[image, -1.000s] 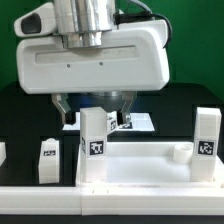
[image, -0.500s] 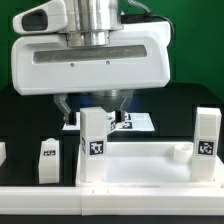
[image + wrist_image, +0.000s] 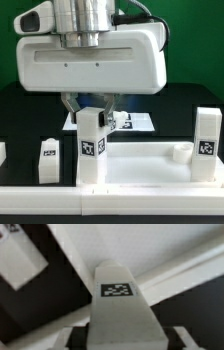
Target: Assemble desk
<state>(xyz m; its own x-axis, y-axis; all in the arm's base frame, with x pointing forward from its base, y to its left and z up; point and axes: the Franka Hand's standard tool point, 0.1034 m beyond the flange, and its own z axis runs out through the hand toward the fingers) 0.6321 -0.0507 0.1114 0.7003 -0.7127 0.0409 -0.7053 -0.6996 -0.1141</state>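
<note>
The white desk slab [image 3: 140, 168] lies flat in front. A white tagged leg [image 3: 92, 148] stands upright on its corner at the exterior view's left. A second leg [image 3: 206, 143] stands on the corner at the right. My gripper [image 3: 90, 114] is right above the first leg, with a finger on each side of its top. In the wrist view this leg [image 3: 120, 308] sits between my fingers [image 3: 74, 338] and the jaws are closed on it. A loose leg [image 3: 48, 160] lies on the black table at the left.
The marker board [image 3: 138, 122] lies on the black table behind the slab. A long white border rail [image 3: 110, 203] runs along the front. A small round stud [image 3: 180, 153] rises from the slab near the second leg. Another white part [image 3: 2, 152] shows at the far left edge.
My gripper has closed, and its fingers now grip the leg's top. The first leg has turned on its corner; the other legs and the slab have stayed in place.
</note>
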